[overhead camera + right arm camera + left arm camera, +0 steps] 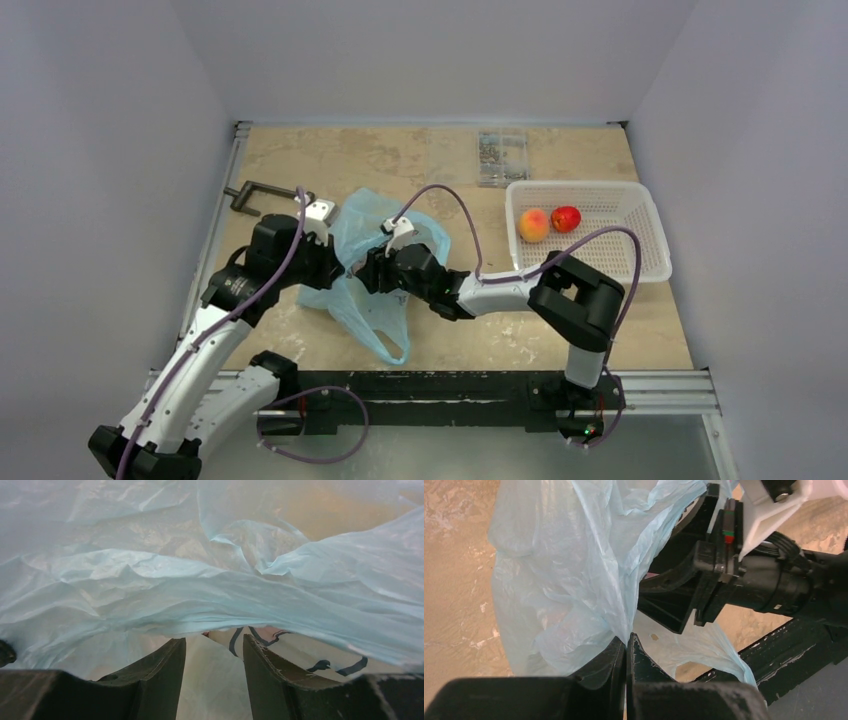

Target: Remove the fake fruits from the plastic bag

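The light-blue plastic bag (362, 250) lies crumpled on the table between my two grippers. My left gripper (335, 262) is shut on a fold of the bag's film (574, 580), pinched at the fingertips (626, 642). My right gripper (372, 268) is open, its jaws pushed into the bag (150, 580) with film draped just above its fingertips (214, 645). The bag's white printed panel with dark marks (285, 642) shows beyond the right finger. A peach-orange fruit (533, 224) and a red fruit (566, 218) lie in the white mesh basket (655, 230). The two elongated yellow-orange fruits are hidden.
The basket stands at the right of the table. A small clear box of parts (502, 157) lies at the back. A black clamp (250, 195) sits at the left edge. The right gripper's body (724, 570) is close in front of my left gripper.
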Controlling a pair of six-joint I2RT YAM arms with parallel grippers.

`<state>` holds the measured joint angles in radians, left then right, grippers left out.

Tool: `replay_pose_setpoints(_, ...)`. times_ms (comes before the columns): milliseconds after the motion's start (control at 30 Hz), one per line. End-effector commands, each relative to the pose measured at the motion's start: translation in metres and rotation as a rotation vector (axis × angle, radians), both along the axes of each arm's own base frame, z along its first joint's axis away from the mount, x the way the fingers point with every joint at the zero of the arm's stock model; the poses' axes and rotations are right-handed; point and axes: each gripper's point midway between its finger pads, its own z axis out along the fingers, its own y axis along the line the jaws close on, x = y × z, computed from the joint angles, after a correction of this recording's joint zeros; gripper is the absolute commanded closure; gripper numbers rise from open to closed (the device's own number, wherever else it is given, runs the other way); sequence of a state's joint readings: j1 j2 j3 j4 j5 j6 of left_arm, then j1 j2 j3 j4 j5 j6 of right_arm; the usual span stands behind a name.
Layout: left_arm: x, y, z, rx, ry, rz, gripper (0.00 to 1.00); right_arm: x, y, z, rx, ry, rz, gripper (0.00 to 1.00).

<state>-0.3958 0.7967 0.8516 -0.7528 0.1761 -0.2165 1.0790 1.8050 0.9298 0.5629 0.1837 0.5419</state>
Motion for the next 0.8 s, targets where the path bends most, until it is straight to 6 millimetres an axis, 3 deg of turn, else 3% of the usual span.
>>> replay_pose_setpoints(0,0.01,-0.014,0.041,-0.069,-0.077,-0.034,1.0,0.01,0.018,0.029,0.112,-0.032,-0.002,0.54)
replay_pose_setpoints(233,0.046,-0.047,0.093,-0.152,-0.075,-0.088,1.0,0.013,0.019,0.024,0.134,-0.018,0.022,0.54)
replay_pose_setpoints(367,0.049,-0.058,0.112,-0.179,-0.074,-0.13,1.0,0.008,0.019,0.027,0.138,-0.035,0.057,0.52)
replay_pose_setpoints(467,0.041,-0.046,0.096,-0.137,-0.075,-0.105,1.0,0.004,0.018,0.026,0.121,-0.06,0.094,0.46)
replay_pose_setpoints(567,0.024,-0.034,0.066,-0.085,-0.036,-0.105,1.0,0.002,0.017,0.022,0.09,-0.104,0.129,0.38)
replay_pose_setpoints(767,-0.001,-0.018,0.018,-0.033,0.005,-0.101,1.0,0.019,0.009,0.011,-0.053,-0.188,0.089,0.24)
